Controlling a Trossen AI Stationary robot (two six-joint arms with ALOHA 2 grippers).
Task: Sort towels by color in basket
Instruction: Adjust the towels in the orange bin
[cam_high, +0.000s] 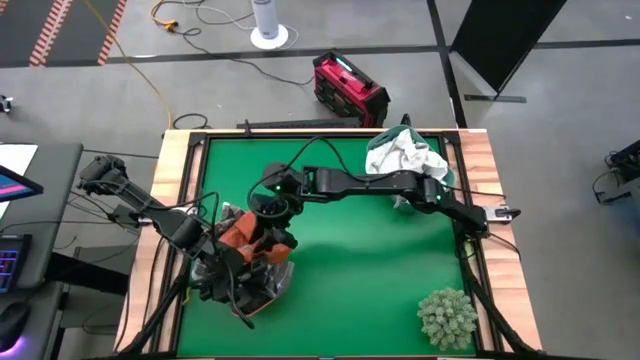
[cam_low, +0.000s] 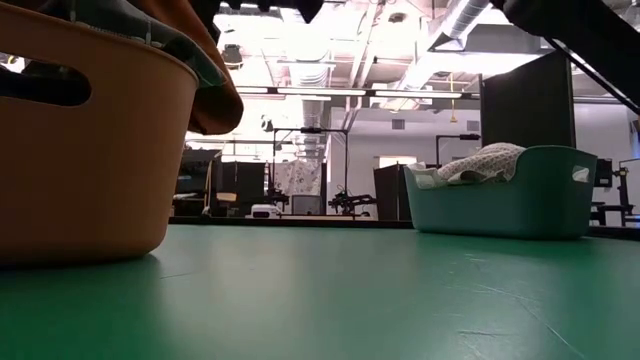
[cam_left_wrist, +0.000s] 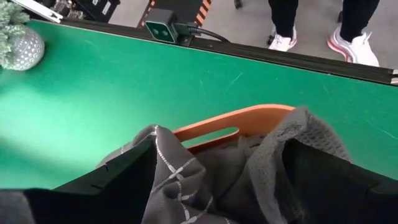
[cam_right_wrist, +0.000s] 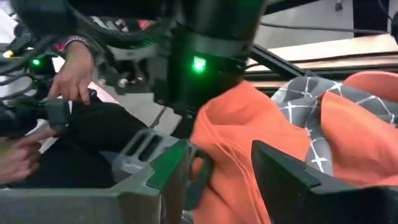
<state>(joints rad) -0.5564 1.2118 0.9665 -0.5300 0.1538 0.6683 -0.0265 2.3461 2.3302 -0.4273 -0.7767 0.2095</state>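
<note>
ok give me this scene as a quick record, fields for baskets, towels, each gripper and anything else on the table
orange basket: at the left arm's side of the table, holds dark towels
teal basket: far side, holds white towels
rust-orange towel: between the right gripper's fingers, over the orange basket
grey checked towel: in the orange basket
left gripper: open, down among the grey towels
right gripper: part open around the rust-orange towel
other: plant ball at the near right corner

Grey floor (cam_high: 560, 100) with orange cable (cam_high: 150, 60); red case (cam_high: 348, 88); white cylindrical stand (cam_high: 268, 25); exposed ceiling ducts (cam_low: 465, 20), bright lights; dark partition (cam_low: 525, 100).
</note>
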